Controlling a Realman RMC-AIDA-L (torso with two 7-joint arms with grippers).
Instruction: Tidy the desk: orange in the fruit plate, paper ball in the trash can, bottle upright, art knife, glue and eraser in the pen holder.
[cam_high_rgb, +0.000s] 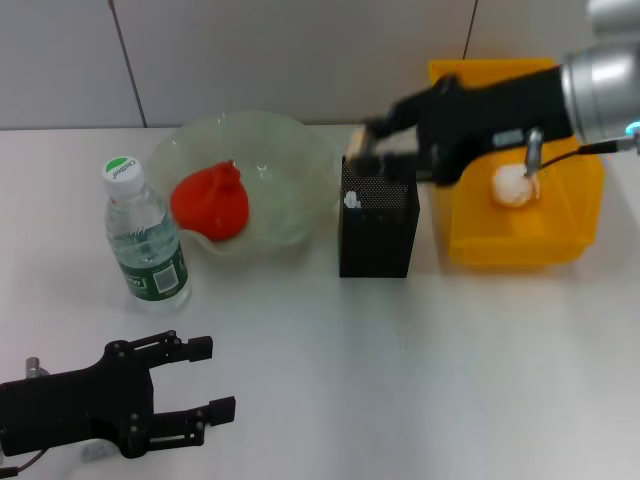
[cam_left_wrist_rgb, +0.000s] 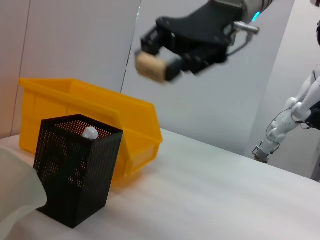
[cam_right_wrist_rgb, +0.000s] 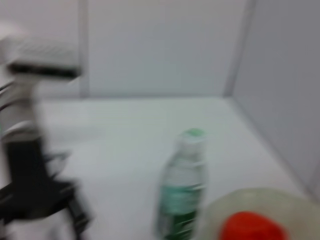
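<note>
My right gripper (cam_high_rgb: 362, 145) is shut on a tan eraser (cam_left_wrist_rgb: 151, 67) and holds it above the black mesh pen holder (cam_high_rgb: 378, 228), apart from its rim. A white-capped item (cam_left_wrist_rgb: 90, 132), perhaps the glue, stands inside the holder. The art knife cannot be made out. The orange (cam_high_rgb: 210, 203) lies in the glass fruit plate (cam_high_rgb: 290, 160). The bottle (cam_high_rgb: 145, 242) stands upright left of the plate. The paper ball (cam_high_rgb: 512, 186) lies in the yellow trash bin (cam_high_rgb: 575, 215). My left gripper (cam_high_rgb: 215, 378) is open and empty at the near left.
The pen holder stands between the fruit plate and the yellow bin, close to both. The white table (cam_high_rgb: 420, 360) stretches in front of them. In the right wrist view the bottle (cam_right_wrist_rgb: 180, 185) and orange (cam_right_wrist_rgb: 250, 227) show below.
</note>
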